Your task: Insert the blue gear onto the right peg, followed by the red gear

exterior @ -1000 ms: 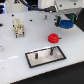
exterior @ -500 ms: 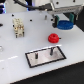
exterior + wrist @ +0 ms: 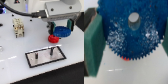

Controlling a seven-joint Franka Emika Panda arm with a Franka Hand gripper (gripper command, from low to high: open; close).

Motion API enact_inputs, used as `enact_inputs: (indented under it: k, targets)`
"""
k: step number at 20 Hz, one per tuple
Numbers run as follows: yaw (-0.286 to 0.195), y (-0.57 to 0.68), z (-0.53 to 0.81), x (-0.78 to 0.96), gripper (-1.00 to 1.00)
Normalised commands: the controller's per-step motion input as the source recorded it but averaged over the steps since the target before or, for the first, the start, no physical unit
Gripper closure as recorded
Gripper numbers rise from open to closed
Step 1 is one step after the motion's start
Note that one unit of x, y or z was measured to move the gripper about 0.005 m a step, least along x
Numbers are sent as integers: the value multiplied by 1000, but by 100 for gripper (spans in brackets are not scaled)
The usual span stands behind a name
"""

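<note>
The jaws of the gripper [image 3: 61, 29] clamp the blue gear [image 3: 61, 31] in the air just above the red gear [image 3: 52, 37], which lies on the white tabletop [image 3: 15, 60] behind the plate's right peg [image 3: 51, 50].

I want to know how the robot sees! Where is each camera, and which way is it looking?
Exterior view: off the arm, looking down across the white table; shows the arm's pincer gripping the flat round blue plastic gear.
Wrist view: on the wrist, looking past the pincer's green pads at the gear.
Shared: that gear and the small round red plastic gear.
</note>
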Motion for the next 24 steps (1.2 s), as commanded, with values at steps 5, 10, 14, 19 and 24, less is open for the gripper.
enact_inputs:
  k: [5, 10, 14, 19, 24]
  targets:
    - [0, -239, 21, 590, 100]
    - [0, -276, -64, 392, 100]
    - [0, -210, -92, 268, 100]
    - [0, -113, -109, 161, 100]
    - [0, -49, -103, 148, 100]
